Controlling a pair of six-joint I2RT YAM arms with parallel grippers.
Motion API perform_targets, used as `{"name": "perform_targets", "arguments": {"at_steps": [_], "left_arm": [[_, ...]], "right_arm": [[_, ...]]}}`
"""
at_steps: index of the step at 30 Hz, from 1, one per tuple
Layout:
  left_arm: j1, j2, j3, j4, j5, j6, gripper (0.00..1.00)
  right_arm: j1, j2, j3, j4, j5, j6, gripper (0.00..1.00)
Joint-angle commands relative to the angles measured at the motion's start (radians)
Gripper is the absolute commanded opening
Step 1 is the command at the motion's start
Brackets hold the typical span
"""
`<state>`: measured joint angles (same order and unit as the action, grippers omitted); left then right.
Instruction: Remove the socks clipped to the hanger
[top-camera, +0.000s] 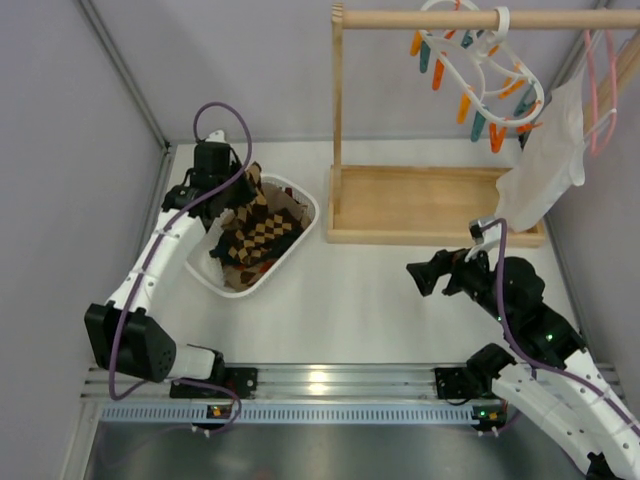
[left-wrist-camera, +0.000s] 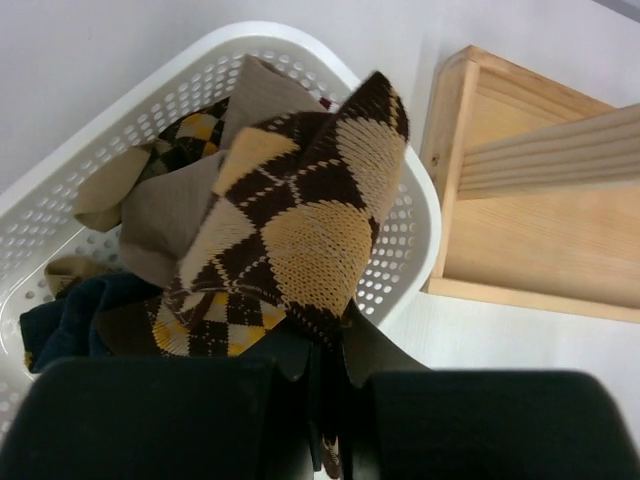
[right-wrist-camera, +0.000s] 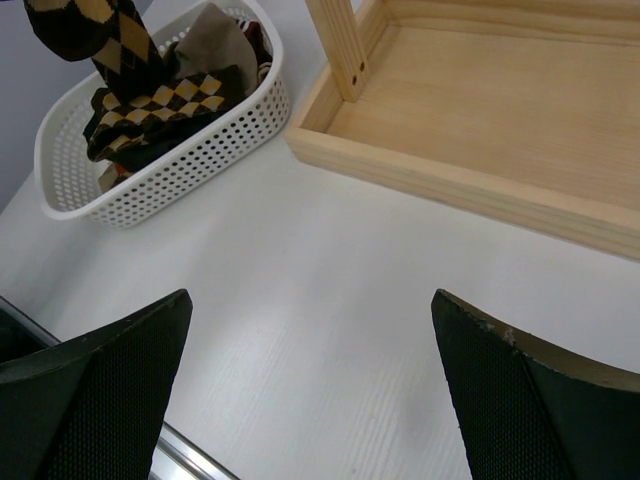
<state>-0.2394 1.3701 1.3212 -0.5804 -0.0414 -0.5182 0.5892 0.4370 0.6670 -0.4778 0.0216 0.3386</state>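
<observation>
My left gripper is shut on a brown and tan argyle sock and holds it over the white perforated basket. Other argyle and dark navy socks lie in that basket. The white oval-ring hanger hangs from the wooden rail with orange and teal clothespins; no sock hangs on it. My right gripper is open and empty above the bare table, its fingers wide apart. The basket and held sock also show in the right wrist view.
A wooden stand with a tray base and an upright post stands at the back. A white cloth garment on a thin pink hanger hangs at the right. A metal rail runs along the near edge.
</observation>
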Motion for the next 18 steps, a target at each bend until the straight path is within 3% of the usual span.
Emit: {"name": "perform_targets", "arguments": {"at_steps": [1, 4, 18], "left_arm": [[0.022, 0.004, -0.013, 0.024, -0.007, -0.029, 0.0], [0.023, 0.027, -0.054, 0.037, -0.084, -0.026, 0.0], [0.022, 0.224, -0.082, 0.042, 0.014, 0.006, 0.0]], "right_arm": [[0.012, -0.003, -0.006, 0.077, -0.017, 0.014, 1.0], [0.012, -0.003, -0.014, 0.08, -0.017, 0.019, 0.99], [0.014, 0.012, -0.053, 0.125, -0.066, 0.05, 0.99]]}}
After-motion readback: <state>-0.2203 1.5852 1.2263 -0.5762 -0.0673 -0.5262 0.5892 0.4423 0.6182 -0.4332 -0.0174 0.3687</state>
